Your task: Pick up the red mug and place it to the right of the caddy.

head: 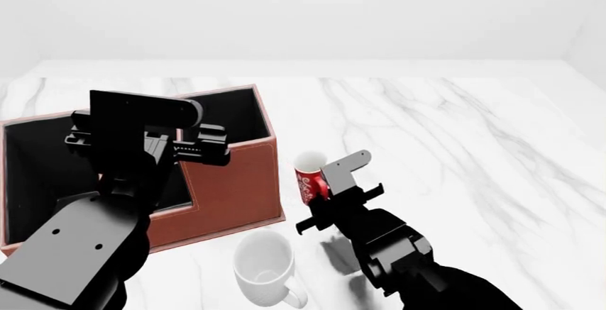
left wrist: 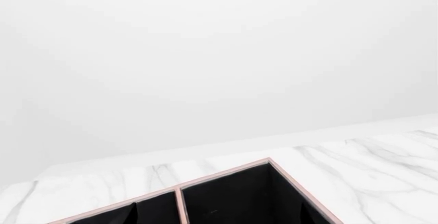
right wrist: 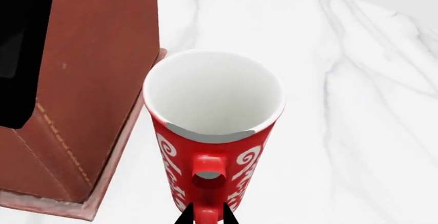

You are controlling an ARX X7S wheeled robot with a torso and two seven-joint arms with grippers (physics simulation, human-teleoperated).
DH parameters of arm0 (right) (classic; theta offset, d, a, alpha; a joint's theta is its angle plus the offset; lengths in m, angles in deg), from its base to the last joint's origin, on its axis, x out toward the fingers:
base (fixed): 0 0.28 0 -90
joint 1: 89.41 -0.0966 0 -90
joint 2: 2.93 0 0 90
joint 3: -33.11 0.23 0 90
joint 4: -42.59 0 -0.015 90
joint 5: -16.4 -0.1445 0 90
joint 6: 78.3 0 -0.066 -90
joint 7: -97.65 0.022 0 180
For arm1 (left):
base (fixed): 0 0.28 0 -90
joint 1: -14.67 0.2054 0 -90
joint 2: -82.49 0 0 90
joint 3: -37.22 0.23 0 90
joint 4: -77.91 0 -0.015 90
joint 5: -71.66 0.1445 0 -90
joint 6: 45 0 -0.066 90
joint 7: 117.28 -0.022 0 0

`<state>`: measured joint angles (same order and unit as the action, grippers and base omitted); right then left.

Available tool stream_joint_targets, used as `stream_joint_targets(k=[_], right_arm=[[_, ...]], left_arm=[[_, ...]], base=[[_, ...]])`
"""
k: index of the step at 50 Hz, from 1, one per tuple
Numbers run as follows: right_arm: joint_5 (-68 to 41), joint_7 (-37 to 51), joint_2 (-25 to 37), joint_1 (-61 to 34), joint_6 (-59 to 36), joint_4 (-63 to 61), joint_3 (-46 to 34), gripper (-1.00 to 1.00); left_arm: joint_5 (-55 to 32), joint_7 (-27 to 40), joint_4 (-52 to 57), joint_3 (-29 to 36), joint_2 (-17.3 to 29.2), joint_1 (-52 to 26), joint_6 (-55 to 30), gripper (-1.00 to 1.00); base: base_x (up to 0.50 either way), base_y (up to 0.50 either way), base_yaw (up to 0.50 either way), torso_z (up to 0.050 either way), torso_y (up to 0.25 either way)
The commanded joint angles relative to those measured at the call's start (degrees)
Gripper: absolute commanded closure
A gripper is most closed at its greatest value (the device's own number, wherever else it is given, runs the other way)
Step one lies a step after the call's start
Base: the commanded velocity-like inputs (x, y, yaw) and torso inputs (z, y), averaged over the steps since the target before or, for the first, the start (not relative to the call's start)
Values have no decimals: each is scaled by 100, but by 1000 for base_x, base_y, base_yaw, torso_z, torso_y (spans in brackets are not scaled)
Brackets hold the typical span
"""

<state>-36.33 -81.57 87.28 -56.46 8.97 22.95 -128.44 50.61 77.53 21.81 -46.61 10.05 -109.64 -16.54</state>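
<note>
Red mug upright just right of caddy, handle toward right gripper, tips pinching handle. Left gripper over caddy, opening can't tell; left wrist shows only compartments.

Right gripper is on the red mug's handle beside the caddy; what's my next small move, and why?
Probably open the right gripper and back away. The red mug appears upright on the marble just right of the caddy, not touching it, fingertips pinching its handle.
</note>
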Motion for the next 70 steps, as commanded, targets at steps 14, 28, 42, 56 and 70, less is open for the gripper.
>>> stream_joint_targets(k=[14,28,42,56,70], right_arm=[[-870,220,-20,-183,-175,125,-1159,-100],[-1040,271,250,-176,-216,-266,-1140,-100],[-1813,2341,4305,181,-709,-7101,-913,-100],[-546,4499,6077,1016,2757,-9287,614,-100],[-478,4316,6260,1208,3180,-9637,688,-100]], left_arm=[[-51,41,7,-10,35,38,29,-100],[-74,55,-30,4,43,62,76,-100],[-87,83,-34,-3,69,93,115,-100],[-153,99,59,-103,125,160,102,-100],[-155,113,12,-58,137,166,160,-100]], base=[[0,0,0,0,0],[0,0,0,0,0],[0,0,0,0,0],[0,0,0,0,0],[0,0,0,0,0]])
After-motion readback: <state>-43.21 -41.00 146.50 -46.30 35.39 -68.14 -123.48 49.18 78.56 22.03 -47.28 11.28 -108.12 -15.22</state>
